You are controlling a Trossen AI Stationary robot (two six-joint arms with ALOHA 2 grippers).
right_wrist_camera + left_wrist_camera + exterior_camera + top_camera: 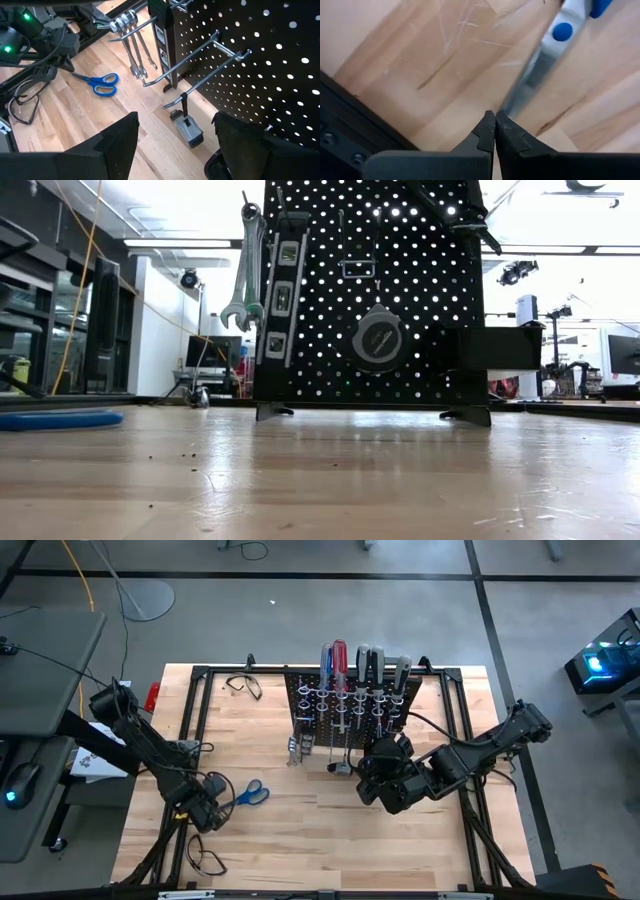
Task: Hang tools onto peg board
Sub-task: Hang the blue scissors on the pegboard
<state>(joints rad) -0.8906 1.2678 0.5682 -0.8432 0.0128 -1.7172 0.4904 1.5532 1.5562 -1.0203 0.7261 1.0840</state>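
- Left gripper [212,812], fingers pressed together, near wooden table's [300,840] left edge beside blue-handled scissors [250,793].
- Right gripper [385,790], fingers spread, before black perforated peg board [345,700].

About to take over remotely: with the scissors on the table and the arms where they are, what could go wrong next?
The left gripper sits shut at the scissors' blade tips; closed fingers may push them away rather than grasp. The open right gripper faces the peg board, close to its long hooks and hanging wrenches; moving forward could snag them.
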